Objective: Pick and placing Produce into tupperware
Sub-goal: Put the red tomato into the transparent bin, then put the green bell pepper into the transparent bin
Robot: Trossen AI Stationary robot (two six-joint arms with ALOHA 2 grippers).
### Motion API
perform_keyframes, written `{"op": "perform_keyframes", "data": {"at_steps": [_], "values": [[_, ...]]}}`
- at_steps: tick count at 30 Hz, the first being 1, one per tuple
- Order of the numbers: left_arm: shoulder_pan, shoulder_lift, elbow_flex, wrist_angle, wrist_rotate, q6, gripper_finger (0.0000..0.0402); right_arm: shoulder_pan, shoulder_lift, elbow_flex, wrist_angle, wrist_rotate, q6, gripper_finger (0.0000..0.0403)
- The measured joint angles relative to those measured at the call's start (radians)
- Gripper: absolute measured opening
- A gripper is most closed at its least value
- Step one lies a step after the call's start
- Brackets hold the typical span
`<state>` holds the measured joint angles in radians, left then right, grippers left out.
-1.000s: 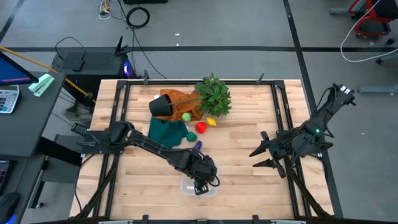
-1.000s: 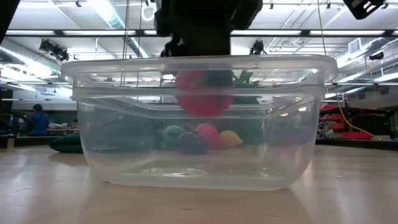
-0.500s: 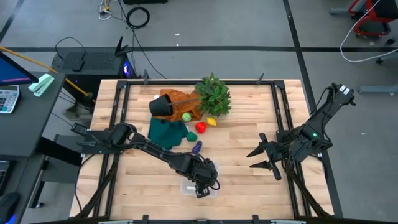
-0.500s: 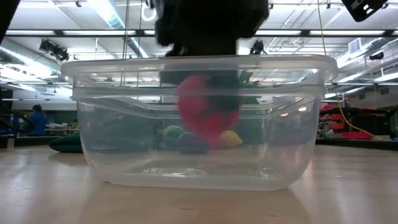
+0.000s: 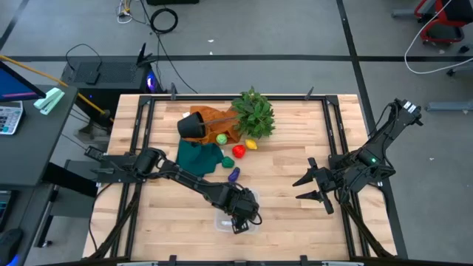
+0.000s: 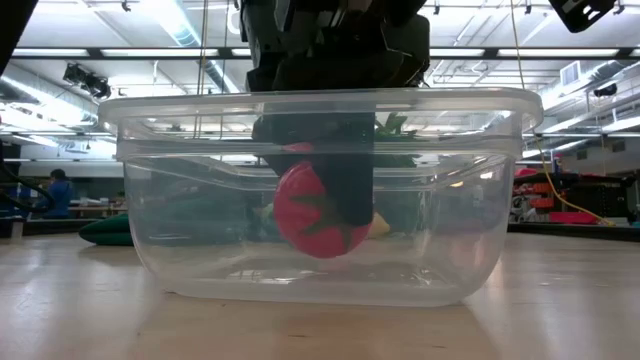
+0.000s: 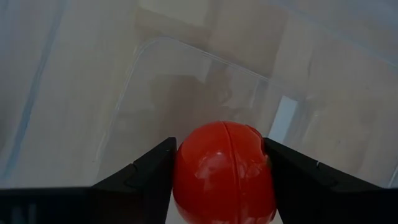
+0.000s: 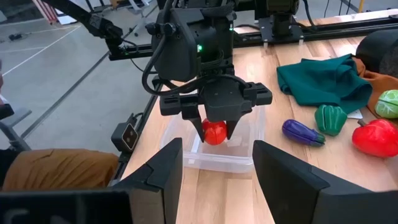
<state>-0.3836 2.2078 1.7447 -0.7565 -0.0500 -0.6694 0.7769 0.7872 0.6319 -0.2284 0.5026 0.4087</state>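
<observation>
My left gripper (image 5: 238,217) reaches down into the clear tupperware (image 6: 180,230) near the table's front edge, shut on a red toy tomato (image 6: 320,215). The tomato also shows in the left wrist view (image 7: 222,171) and the right wrist view (image 8: 215,132). My right gripper (image 5: 310,188) is open and empty at the table's right. On the table's middle lie a purple piece (image 5: 234,174), a red piece (image 5: 239,151), a yellow piece (image 5: 251,145), a light green piece (image 5: 221,139) and a dark green piece (image 5: 226,162). My left gripper pinches the tomato's two opposite sides (image 7: 180,168) between its two fingers (image 7: 146,171). The fingers come from above, pointing down into the tub. The tomato hangs inside the tub a little above its floor, its green star-shaped top (image 6: 318,218) turned toward the table's near edge.
A black pot (image 5: 191,125) lies tipped on an orange cloth (image 5: 218,117) at the back. A bushy green plant (image 5: 254,112) stands beside it. A dark green cloth (image 5: 198,155) lies in front of the pot. Bare wood lies between the tub and my right gripper.
My left gripper has gone down into the tupperware with the tomato still in its hold. The tomato, at the tub's rim a second ago, now hangs low inside the tub.
</observation>
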Motion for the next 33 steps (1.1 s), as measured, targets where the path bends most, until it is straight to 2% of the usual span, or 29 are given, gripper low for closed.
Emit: {"op": "perform_keyframes", "data": {"at_steps": [19, 26, 33], "values": [[0.000, 0.000, 0.000, 0.001, -0.042, -0.008, 0.0275, 0.000, 0.000, 0.000, 0.000, -0.001, 0.008, 0.0155], [0.003, -0.023, 0.000, -0.005, -0.042, -0.008, 0.0262, 0.000, 0.000, 0.000, 0.000, -0.001, 0.008, 0.0155], [0.012, -0.059, 0.003, -0.086, -0.045, -0.004, 0.0244, 0.000, -0.001, 0.000, 0.006, -0.001, 0.010, 0.0155]]}}
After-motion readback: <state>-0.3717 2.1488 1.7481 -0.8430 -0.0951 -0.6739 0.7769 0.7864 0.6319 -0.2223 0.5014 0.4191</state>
